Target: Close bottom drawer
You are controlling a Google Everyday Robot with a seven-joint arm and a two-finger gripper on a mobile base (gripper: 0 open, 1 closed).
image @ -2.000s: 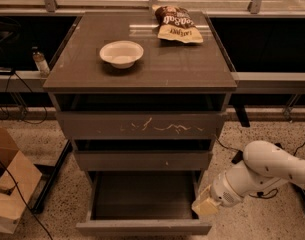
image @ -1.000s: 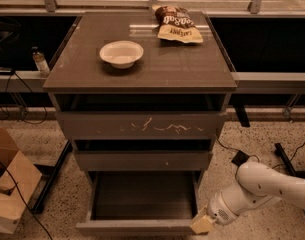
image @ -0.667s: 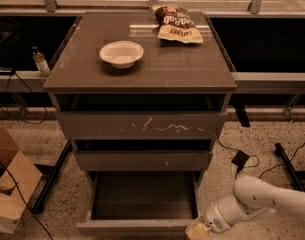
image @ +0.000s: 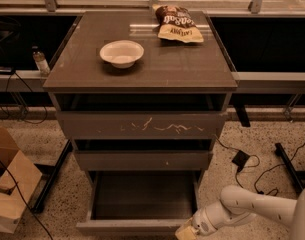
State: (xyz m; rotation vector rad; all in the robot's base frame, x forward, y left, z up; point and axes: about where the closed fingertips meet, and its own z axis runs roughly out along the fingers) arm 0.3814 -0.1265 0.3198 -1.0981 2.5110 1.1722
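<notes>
The bottom drawer [image: 137, 227] of the grey-brown cabinet stands pulled out, its dark tray interior [image: 144, 194] showing and its plain flat front at the lower edge of the camera view. My gripper [image: 184, 232] is at the bottom edge, right at the right end of that drawer front, on the end of the white arm [image: 252, 206] that comes in from the lower right. Most of the gripper is in view, just above the frame edge.
Above are the middle drawer front [image: 142, 160] and the taller scratched front [image: 142, 125]. On the cabinet top sit a white bowl [image: 122, 53] and a snack bag [image: 175, 24]. A cardboard box [image: 7, 189] stands at the left, cables [image: 247, 166] lie on the floor at the right.
My arm has dropped and swung left, bringing the gripper from beside the drawer's right side down to the right end of its front. The drawer has not visibly moved.
</notes>
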